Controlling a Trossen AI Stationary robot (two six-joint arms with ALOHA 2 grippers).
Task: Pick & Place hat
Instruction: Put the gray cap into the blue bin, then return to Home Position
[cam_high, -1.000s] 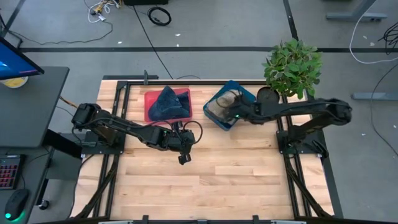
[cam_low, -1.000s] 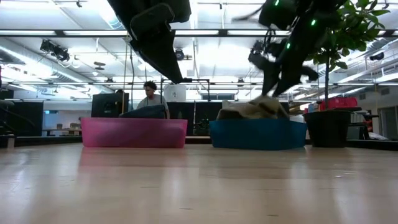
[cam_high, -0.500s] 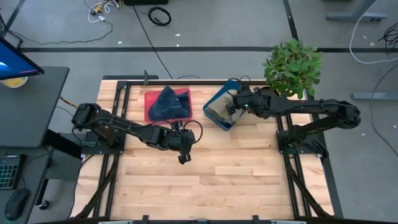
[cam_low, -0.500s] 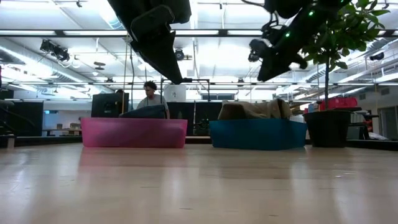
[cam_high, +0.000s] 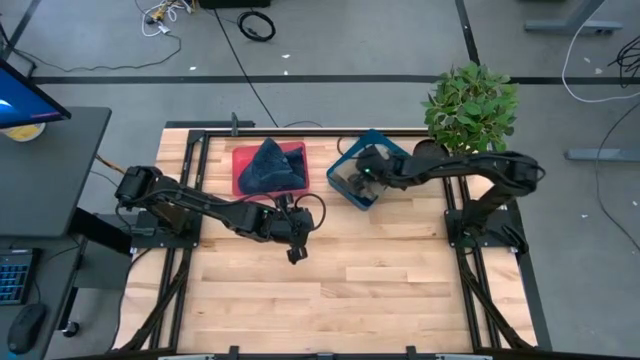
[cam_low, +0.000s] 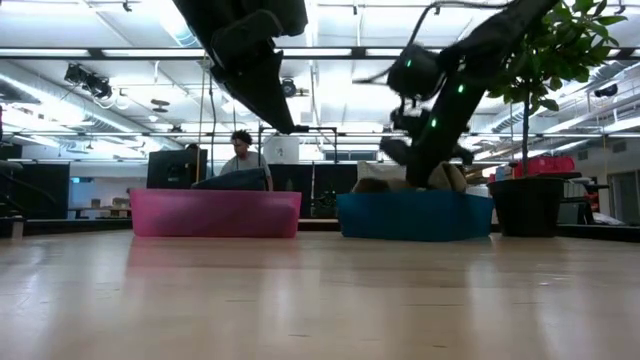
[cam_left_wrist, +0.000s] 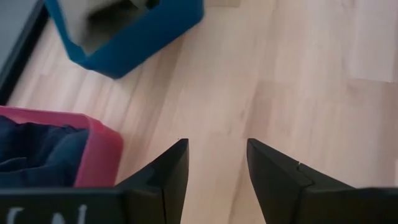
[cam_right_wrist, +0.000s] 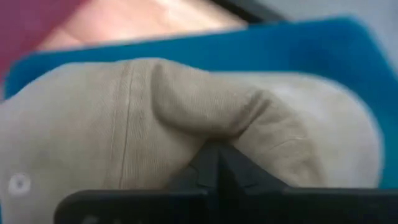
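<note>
The left gripper (cam_left_wrist: 214, 163) hung over the bare table (cam_high: 380, 290) with its fingers apart and nothing in them. Farther back, the right gripper (cam_high: 363, 172) was down in the blue bin (cam_high: 366, 196), its fingers pinched together on a fold of the tan hat (cam_right_wrist: 155, 118). It should grip tight and lift straight up, so the hat clears the bin wall. The red bin (cam_high: 240, 160) beside it held a dark blue hat (cam_high: 270, 165).
</note>
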